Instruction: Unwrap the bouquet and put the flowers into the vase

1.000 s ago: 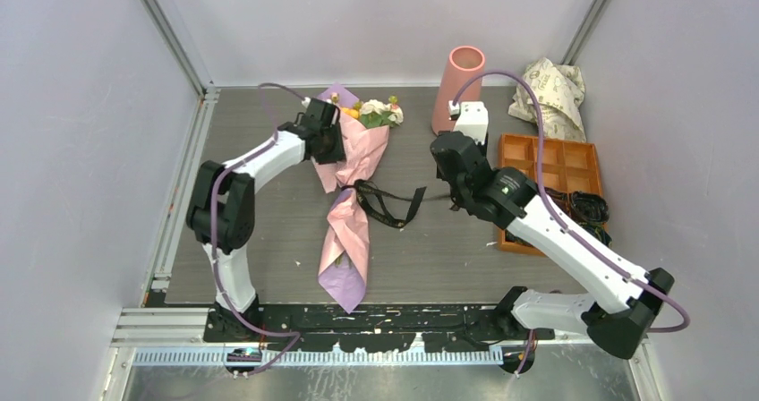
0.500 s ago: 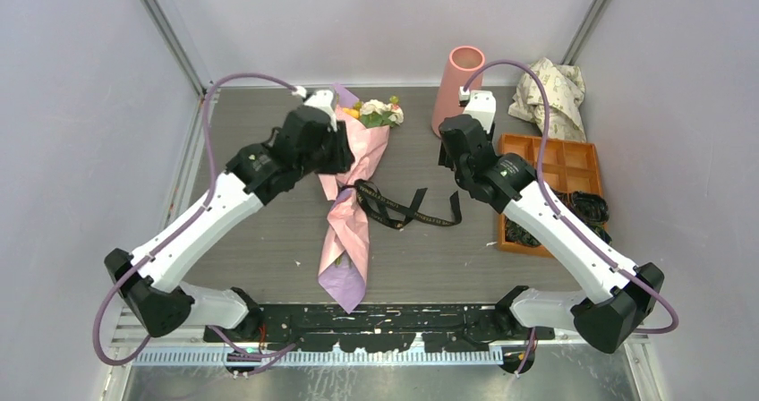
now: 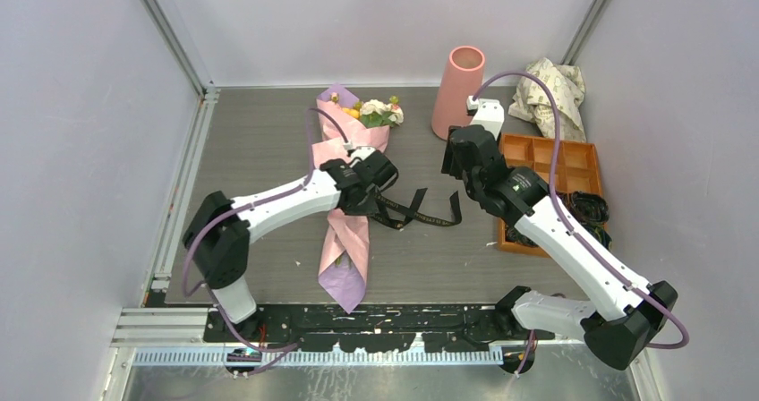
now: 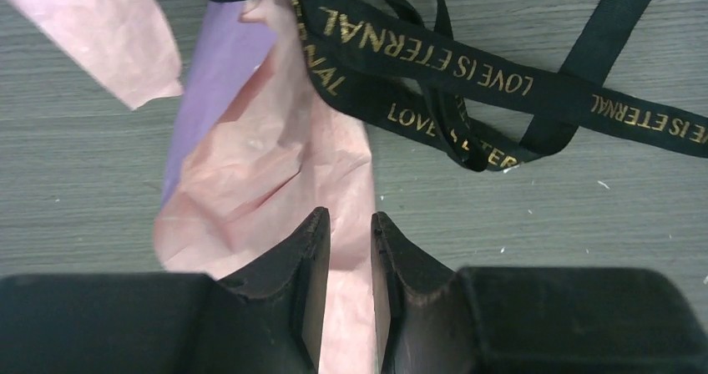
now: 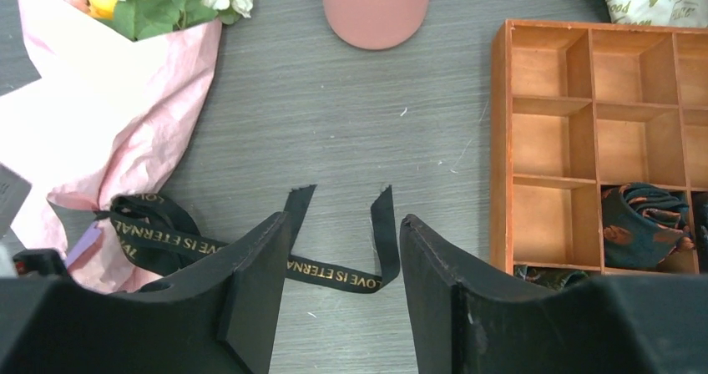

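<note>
The bouquet (image 3: 347, 240) lies flat on the grey table (image 3: 260, 168), a little left of centre. It is a long cone of pink and lilac paper whose long axis runs near to far. The wide end points to the far side, leaning slightly right, and the narrow lilac tip points near, towards the arm bases.

The left arm reaches in from the near left, crossing over the bouquet's waist. The left gripper (image 4: 351, 219) hangs above the pink paper there. Its jaws stand almost together with only a thin slit between them. Pink paper shows through the slit, but I cannot tell whether any of it is pinched.

The right arm reaches from the near right towards the middle of the table. The right gripper (image 5: 342, 219) has its jaws spread wide with nothing between them, over bare table where one ribbon end lies.

An orange compartment tray (image 3: 537, 139) sits at the right edge, with dark rolled cloth (image 5: 643, 215) in its nearer cells. Crumpled cream printed paper (image 3: 550, 92) lies in the far right corner.

The vase (image 3: 459, 92), a tall salmon-pink cylinder, stands upright far and right of centre, well apart from the bouquet.

A black ribbon (image 3: 416, 211) with gold lettering loops at the bouquet's waist, its tails trailing right across the table.

The flowers (image 3: 376, 110), cream, pink and yellow-orange with green leaves, peep out of the cone's far end.
</note>
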`<control>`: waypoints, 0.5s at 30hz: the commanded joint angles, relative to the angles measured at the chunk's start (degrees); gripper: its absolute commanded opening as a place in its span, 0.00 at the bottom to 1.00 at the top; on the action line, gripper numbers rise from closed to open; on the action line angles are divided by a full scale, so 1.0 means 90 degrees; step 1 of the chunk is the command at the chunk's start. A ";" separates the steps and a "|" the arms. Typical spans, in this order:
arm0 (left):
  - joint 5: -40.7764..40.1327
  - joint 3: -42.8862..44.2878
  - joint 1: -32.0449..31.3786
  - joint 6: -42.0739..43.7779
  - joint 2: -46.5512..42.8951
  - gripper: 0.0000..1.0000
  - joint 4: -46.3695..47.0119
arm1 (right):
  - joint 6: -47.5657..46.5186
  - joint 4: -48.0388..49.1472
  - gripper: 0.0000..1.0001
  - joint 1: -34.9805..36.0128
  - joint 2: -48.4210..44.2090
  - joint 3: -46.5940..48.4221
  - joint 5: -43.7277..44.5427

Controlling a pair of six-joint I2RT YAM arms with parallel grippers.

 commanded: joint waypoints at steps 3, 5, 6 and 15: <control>-0.0448 0.0433 -0.0069 -0.0430 0.0723 0.26 0.0129 | 0.0006 0.0385 0.57 -0.0183 -0.0224 -0.0185 -0.0185; -0.0489 0.0481 -0.0067 -0.0457 0.0983 0.28 0.0174 | 0.0035 0.0435 0.57 -0.0216 -0.0237 -0.0206 -0.0290; -0.0519 0.0514 -0.0067 -0.0463 0.1077 0.28 0.0198 | 0.0044 0.0472 0.57 -0.0230 -0.0239 -0.0232 -0.0347; -0.0789 0.0741 -0.0058 -0.0418 0.1477 0.42 0.0388 | 0.0066 0.0623 0.57 -0.0282 -0.0239 -0.0336 -0.0649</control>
